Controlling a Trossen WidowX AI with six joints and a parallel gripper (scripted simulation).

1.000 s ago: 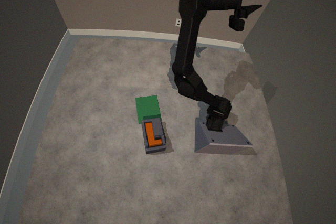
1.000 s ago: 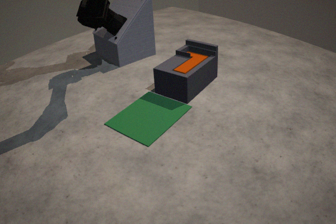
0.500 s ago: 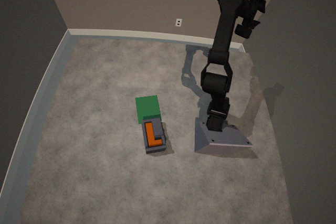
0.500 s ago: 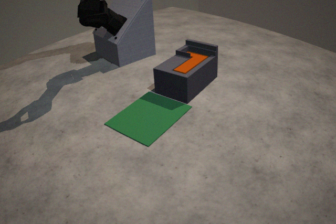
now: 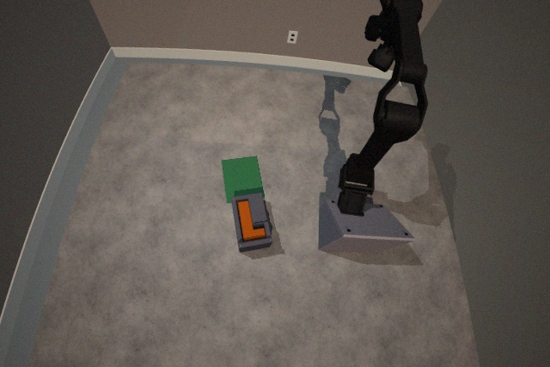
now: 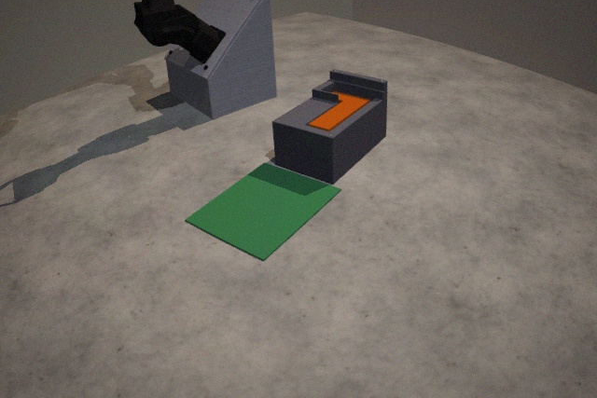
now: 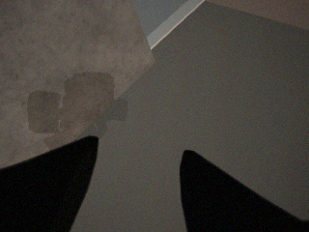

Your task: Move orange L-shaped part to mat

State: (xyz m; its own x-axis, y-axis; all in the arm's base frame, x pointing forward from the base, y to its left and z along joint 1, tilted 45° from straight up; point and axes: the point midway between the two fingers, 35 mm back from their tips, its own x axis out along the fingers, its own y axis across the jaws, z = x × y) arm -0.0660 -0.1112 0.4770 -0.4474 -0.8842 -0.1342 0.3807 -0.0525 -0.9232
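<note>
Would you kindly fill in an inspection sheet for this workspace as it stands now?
Surface: mottled grey floor.
Job's things: orange L-shaped part flush in grey tray; green mat bare, beside the tray.
Clutter: nothing seen.
Grippers: tool partly closed, holding nothing, raised far from the tray.
Cables: nothing seen.
Surroundings: walls, wall outlet, wedge-shaped arm base.

Layout, top view
L-part (image 5: 249,221) sits in tray (image 5: 257,243); mat (image 5: 241,176) touching tray's far side; arm base (image 5: 377,227) to tray's right, apart, all on the floor.
</note>
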